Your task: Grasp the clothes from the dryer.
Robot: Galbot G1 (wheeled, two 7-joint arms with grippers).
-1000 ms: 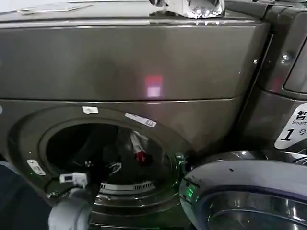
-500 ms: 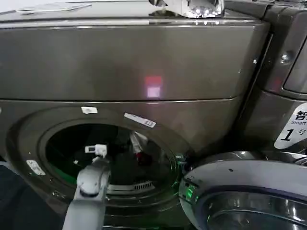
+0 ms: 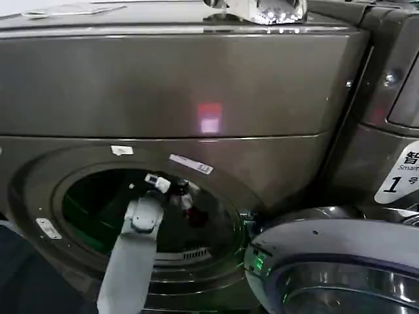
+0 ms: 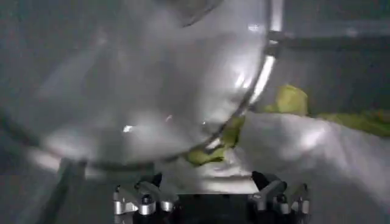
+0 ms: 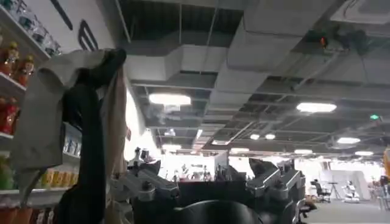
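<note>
The dryer [image 3: 196, 85] is a bronze-grey front-loader with its round porthole [image 3: 85, 203] open. My left arm [image 3: 141, 226] reaches through the porthole into the drum. Inside, a bit of the clothes [image 3: 188, 198] shows white and red just past the wrist. In the left wrist view the clothes [image 4: 304, 152] are a white heap with yellow-green patches. My left gripper [image 4: 207, 192] stands open right at the heap's near edge, with nothing pinched. My right gripper [image 5: 207, 176] points up at a ceiling, open and empty.
The dryer's open door [image 3: 327, 268] hangs at the lower right, close to the porthole's rim. A second bronze machine [image 3: 393, 98] stands on the right. A curved shiny surface [image 4: 152, 79] lies close above the left gripper. A draped cloth [image 5: 73, 109] hangs beside the right gripper.
My left arm has risen from the porthole's lower rim and pushed deeper into the drum, up and to the right, toward the white and red fabric.
</note>
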